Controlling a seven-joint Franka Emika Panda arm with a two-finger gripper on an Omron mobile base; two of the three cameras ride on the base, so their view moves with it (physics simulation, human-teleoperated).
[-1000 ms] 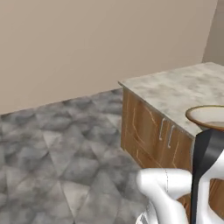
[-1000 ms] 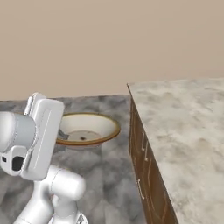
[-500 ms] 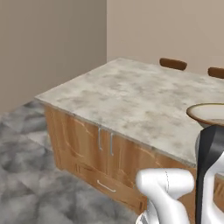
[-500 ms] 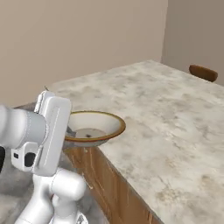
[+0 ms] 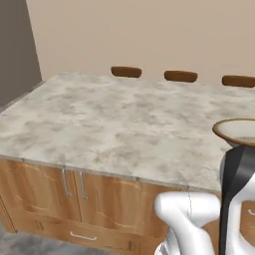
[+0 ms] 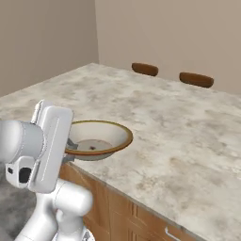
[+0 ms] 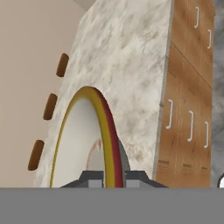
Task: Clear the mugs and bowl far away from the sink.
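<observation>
The bowl (image 6: 97,138) is wide and shallow, with a tan-brown rim and an off-white inside. It hangs level just over the near edge of the counter, and its rim also shows at the right edge of the left base view (image 5: 238,131). My gripper (image 7: 113,177) is shut on the bowl's rim (image 7: 103,131), which runs up between the two fingertips. In the right base view the gripper (image 6: 71,147) holds the bowl's left side, partly hidden behind the hand. The mugs and the sink are out of view.
A marble-topped island counter (image 5: 119,119) stretches ahead, with wooden cabinet doors and drawers (image 5: 74,191) below its near edge. Three brown stool backs (image 5: 126,71) line its far side against a beige wall.
The whole scene has swung as the base turned: floor and counter corner gave way to the island seen head-on. The bowl has stayed in my gripper throughout.
</observation>
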